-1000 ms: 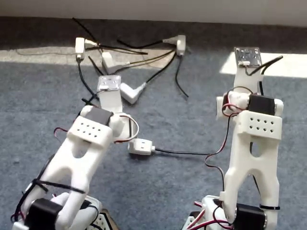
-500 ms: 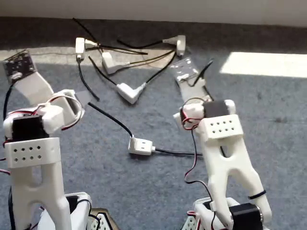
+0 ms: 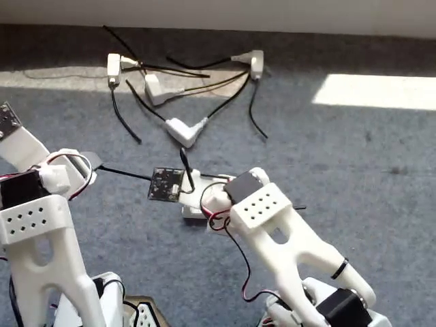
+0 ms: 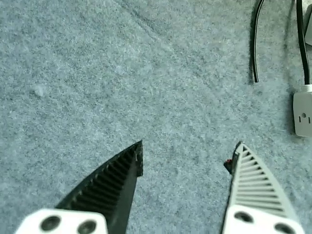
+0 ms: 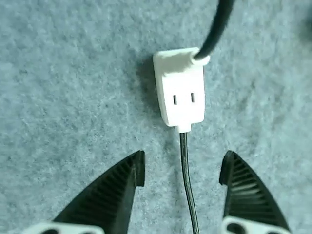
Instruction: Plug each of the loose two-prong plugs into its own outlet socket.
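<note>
My right gripper (image 5: 184, 163) hangs part open just short of the socket (image 5: 181, 100); it holds nothing; the socket lies flat on the carpet (image 5: 58, 73) with its slots up, near the middle of the high view; its cord (image 5: 187, 195) runs back between my two fingers. My left gripper (image 4: 189, 146) is open and empty too, off at 9 o'clock over bare carpet; a second socket (image 4: 303, 114) lies near it. More white cord ends (image 3: 180, 129) lie in a bunch at 12 o'clock, well apart; I cannot tell which are plugs. I think my job now is to grab this socket; I should slide forward until the white body sits in the gap, go down straight, and pinch its long sides, not the cord; a cord pinch could let it twist; I must leave the slots bare for a plug.
</note>
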Controlling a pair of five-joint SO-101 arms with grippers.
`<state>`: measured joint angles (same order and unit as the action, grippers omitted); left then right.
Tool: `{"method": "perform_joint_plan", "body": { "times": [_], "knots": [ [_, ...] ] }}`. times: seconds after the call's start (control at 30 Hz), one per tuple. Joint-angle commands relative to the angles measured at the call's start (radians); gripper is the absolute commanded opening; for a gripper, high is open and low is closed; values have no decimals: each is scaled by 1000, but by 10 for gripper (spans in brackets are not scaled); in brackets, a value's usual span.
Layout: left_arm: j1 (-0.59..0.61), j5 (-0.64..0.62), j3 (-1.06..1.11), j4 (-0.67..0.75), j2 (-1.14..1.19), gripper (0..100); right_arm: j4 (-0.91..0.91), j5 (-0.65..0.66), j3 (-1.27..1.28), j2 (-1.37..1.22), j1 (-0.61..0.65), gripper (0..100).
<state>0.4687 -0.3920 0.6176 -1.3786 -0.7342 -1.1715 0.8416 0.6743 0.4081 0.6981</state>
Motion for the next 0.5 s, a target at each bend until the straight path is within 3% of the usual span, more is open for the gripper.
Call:
{"method": "perform_joint_plan", "body": {
  "times": [0.0, 0.23, 0.47],
  "knots": [
    [12, 2, -5, -5, -22, 294, 19, 15, 5, 2, 61, 251],
    [12, 0, -15, 3, -22, 294, 197, 15, 22, -157, 79, 251],
    [13, -3, -110, 3, -22, 292, 206, 8, -159, -444, 77, 250]
  ]
}}
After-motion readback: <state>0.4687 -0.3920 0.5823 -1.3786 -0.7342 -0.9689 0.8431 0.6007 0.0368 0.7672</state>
